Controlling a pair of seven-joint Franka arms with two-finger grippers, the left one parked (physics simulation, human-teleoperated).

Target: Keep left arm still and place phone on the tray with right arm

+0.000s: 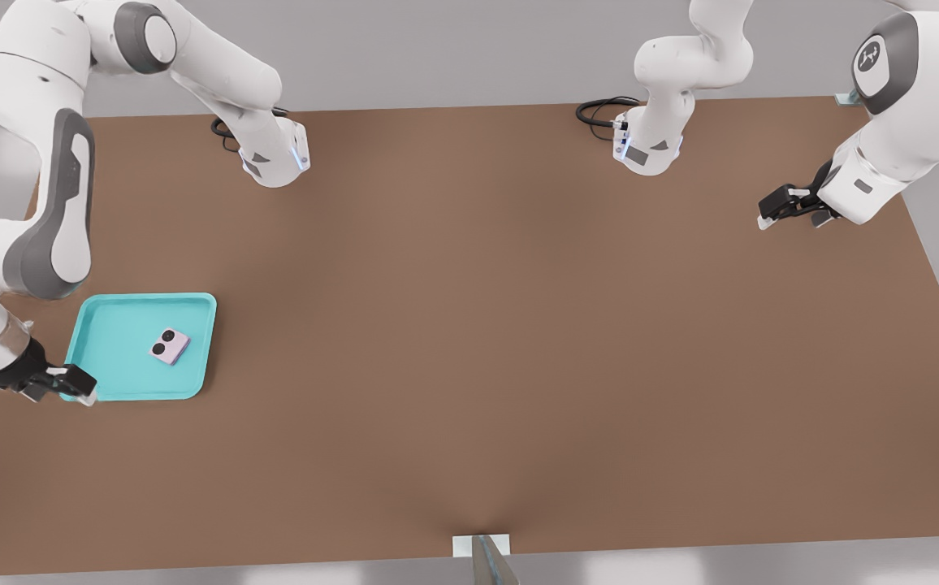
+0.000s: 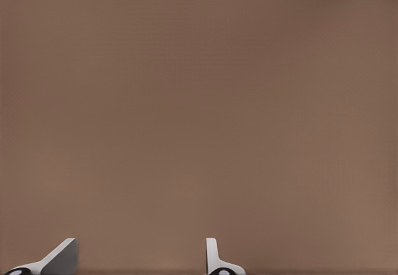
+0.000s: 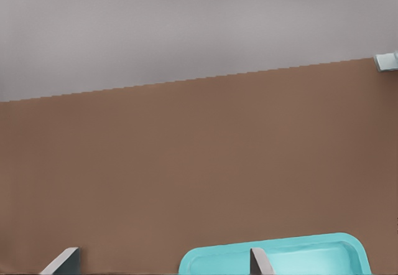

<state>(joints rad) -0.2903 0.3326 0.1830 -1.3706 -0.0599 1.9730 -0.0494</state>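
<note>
Front view shows the phone (image 1: 169,346) lying flat inside the tray (image 1: 193,386), lenses up, long axis slanting across it. Placement looks done. The end effector (image 1: 71,388) hangs over the tray's near corner, fingers apart, empty; retreating clear over the surface (image 1: 518,325) remains.

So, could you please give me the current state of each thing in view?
Phone: lying flat in the tray, lenses up, free of the gripper.
Tray: flat on the table, holding only the phone.
Gripper: open, empty, at the tray's corner on the front view's left, clear of the phone.
Table: brown, carrying the tray.
</note>
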